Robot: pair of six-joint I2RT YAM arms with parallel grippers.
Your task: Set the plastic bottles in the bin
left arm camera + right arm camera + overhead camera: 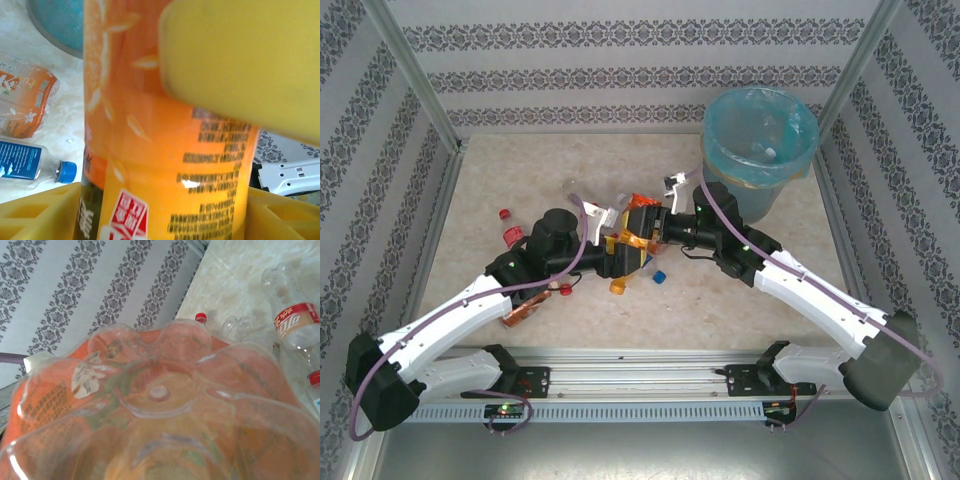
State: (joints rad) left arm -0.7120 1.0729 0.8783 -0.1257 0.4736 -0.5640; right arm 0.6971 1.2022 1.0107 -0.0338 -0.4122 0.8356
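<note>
Arms meet mid-surface in the top view: an orange-labelled clear plastic bottle point(642, 228) sits between the left pincer point(615, 245) and the right pincer point(662, 232). The round grey bin with a blue bag liner point(770, 200) stands at the far right corner, nearer the right arm.

Left wrist view: yellow fingers point(240, 65) bracket the bottle point(140, 150); I cannot tell whether they clamp it.

Right wrist view: the bottle's clear base point(160, 390) faces the camera end-on, so its long axis probably points at that pincer. I cannot tell that pincer's grip.

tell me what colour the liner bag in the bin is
Translucent light blue bag, lining the grey bin; it shows best in the top external view.
</note>
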